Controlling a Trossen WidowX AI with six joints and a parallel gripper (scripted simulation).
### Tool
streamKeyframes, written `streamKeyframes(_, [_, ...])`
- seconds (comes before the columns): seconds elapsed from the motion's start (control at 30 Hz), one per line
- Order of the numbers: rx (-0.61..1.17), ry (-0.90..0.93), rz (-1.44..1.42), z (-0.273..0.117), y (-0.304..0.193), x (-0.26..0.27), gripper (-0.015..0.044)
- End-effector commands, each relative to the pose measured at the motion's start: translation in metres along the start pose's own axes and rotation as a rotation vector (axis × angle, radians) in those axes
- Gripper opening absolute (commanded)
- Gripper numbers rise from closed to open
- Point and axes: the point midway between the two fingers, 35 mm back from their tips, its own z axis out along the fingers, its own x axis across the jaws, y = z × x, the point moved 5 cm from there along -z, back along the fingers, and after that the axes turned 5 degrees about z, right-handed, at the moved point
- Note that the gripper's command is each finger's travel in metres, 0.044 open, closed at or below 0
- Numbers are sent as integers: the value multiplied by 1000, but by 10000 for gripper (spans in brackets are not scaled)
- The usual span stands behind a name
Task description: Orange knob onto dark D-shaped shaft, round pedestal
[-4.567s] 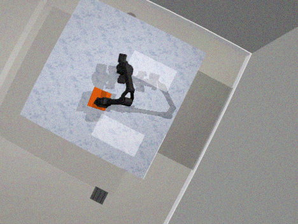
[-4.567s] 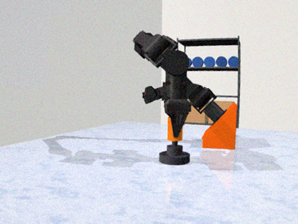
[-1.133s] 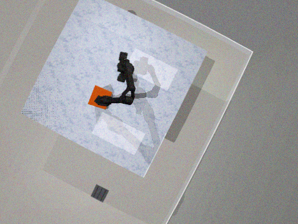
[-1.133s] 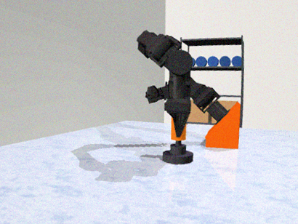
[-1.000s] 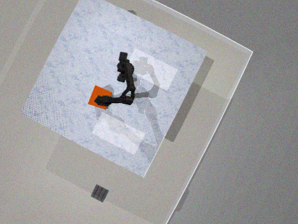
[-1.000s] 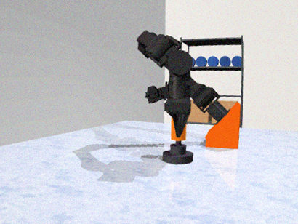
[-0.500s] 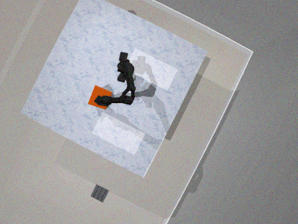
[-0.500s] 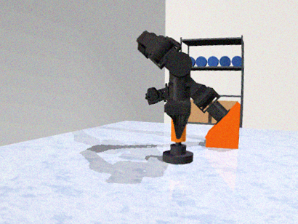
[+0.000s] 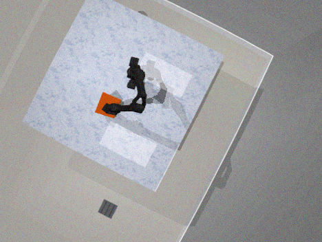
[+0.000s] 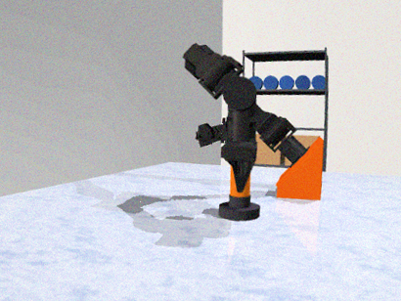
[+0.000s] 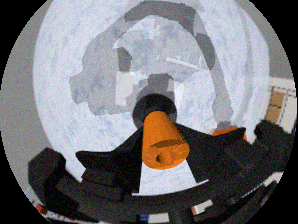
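The orange knob (image 10: pixel 235 182) (image 11: pixel 161 131) stands roughly upright between the fingers of my gripper (image 10: pixel 240 190) (image 11: pixel 157 127), which is shut on it. The round pedestal (image 10: pixel 246 212) (image 11: pixel 139 114) is a dark wide disc with a narrower dark collar on top. In the exterior view the knob's lower edge meets the top of the collar, and no thin shaft shows between them. The wrist view looks down along the knob from its top end to the dark pedestal. The shaft and its flat side are hidden. In the top view the arm hides the knob and pedestal.
An orange wedge-shaped arm base (image 9: pixel 102 100) (image 10: pixel 303 182) stands on the marbled table (image 9: pixel 62 89) (image 10: pixel 106 262). A dark shelf rack (image 10: pixel 324 133) with blue round items stands against the wall behind. The arm's shadow falls across the table around the pedestal.
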Motion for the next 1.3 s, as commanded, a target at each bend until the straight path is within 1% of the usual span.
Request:
streamKeyframes(0.0, [0, 0, 0, -1, 0, 0, 0])
streamKeyframes(0.07, [0, 0, 0, -1, 0, 0, 0])
streamKeyframes(0.63, [0, 0, 0, -1, 0, 0, 440])
streamKeyframes(0.83, [1, 2, -1, -4, 0, 1, 440])
streamKeyframes(0.87, [3, 7, -4, -12, -1, 2, 440])
streamKeyframes(1.0, [8, 6, -6, -74, -2, 3, 440])
streamKeyframes(1.07, [4, 0, -3, -94, -1, 0, 440])
streamKeyframes(1.27, [3, -1, -3, -96, -1, 3, 440])
